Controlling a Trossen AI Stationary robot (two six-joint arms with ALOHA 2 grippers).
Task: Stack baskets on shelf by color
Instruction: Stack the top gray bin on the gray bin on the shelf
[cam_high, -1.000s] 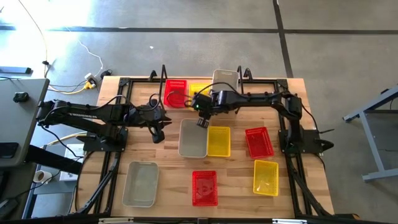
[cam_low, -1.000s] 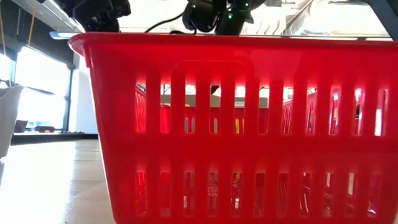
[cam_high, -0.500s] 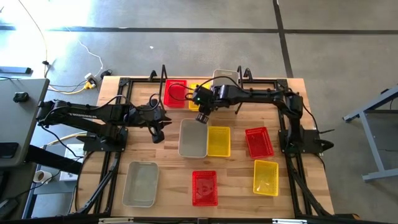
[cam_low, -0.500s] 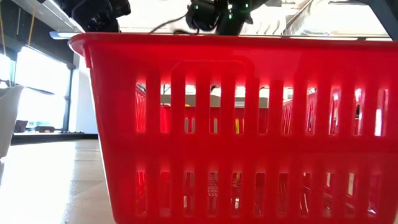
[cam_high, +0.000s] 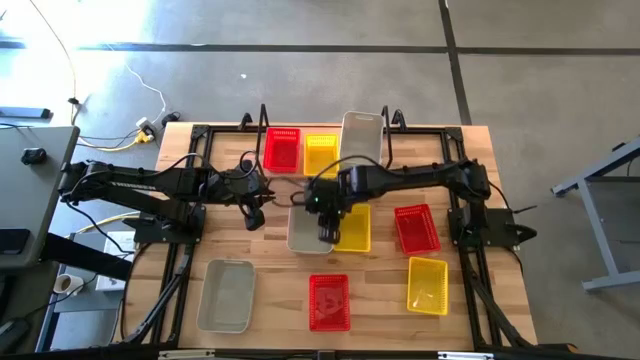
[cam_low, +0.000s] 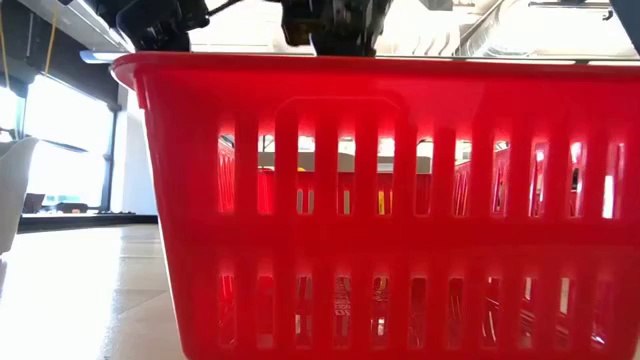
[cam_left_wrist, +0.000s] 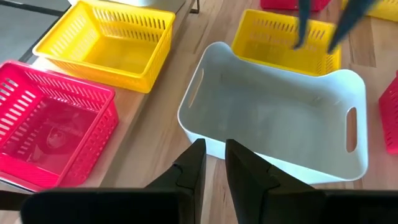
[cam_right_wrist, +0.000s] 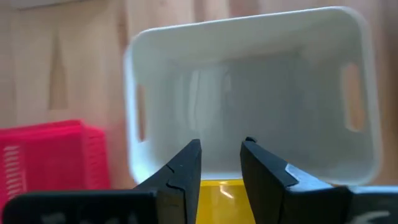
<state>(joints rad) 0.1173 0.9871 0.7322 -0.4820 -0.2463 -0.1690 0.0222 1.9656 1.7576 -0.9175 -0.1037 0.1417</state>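
Right gripper (cam_right_wrist: 221, 163) over the white basket (cam_right_wrist: 249, 87), fingers slightly parted, holding nothing, yellow basket (cam_right_wrist: 217, 194) just beneath them, left gripper (cam_left_wrist: 214, 168) fingers narrowly parted and empty beside that white basket's (cam_left_wrist: 273, 118) rim, shelf (cam_high: 320, 150) beyond with three baskets

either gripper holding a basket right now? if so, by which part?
Neither. The left gripper and right gripper both show an empty gap between their fingers, each near the white basket without gripping it.

A wooden table (cam_high: 270, 270) stands on grey concrete floor (cam_high: 300, 70), with white cables (cam_high: 150, 95) trailing nearby.
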